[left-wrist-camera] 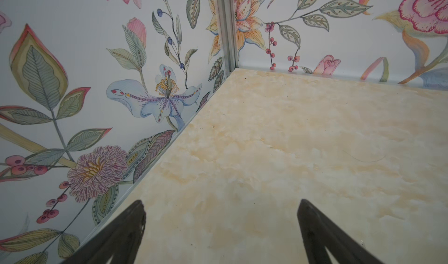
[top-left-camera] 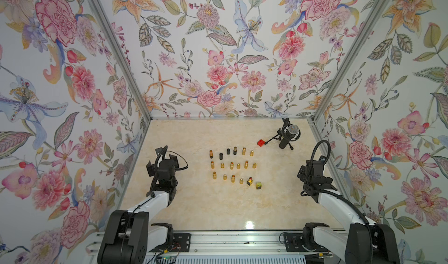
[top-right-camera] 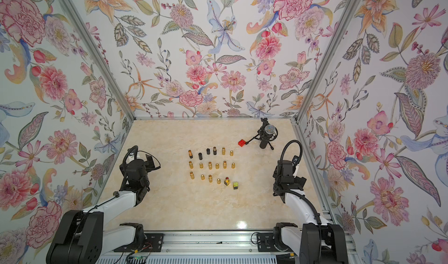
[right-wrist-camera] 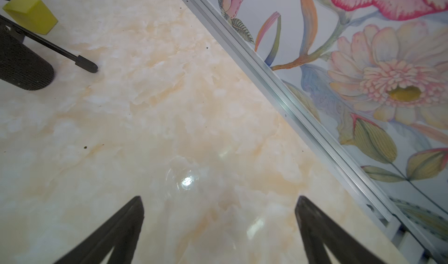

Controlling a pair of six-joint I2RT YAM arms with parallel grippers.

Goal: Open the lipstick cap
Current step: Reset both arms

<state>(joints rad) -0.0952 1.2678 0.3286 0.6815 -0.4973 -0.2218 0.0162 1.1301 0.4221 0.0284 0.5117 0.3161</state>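
Marble table [top-left-camera: 218, 207], floral walls [top-left-camera: 218, 56]. Lower right of the rows [top-left-camera: 231, 165] mid-frame: lipstick [top-left-camera: 250, 180], red tip bared, cap [top-left-camera: 258, 185] just beside; opening judged complete. Left gripper [left-wrist-camera: 221, 201] and right gripper [right-wrist-camera: 218, 198] spread wide, empty.

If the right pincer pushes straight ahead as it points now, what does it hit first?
Likely the bare tabletop ahead of the right pincer, then the wall rail; depth unclear. The microphone lies off that line.

The scene is lit brightly and evenly from overhead. White glare [top-left-camera: 249, 224] is thrown on the glossy table [top-left-camera: 218, 207] at its near edge in both top views, and is repeated in the right wrist view. Only faint shadows are cast. The 2 fingers [left-wrist-camera: 121, 236] in the left wrist view are rendered soft.
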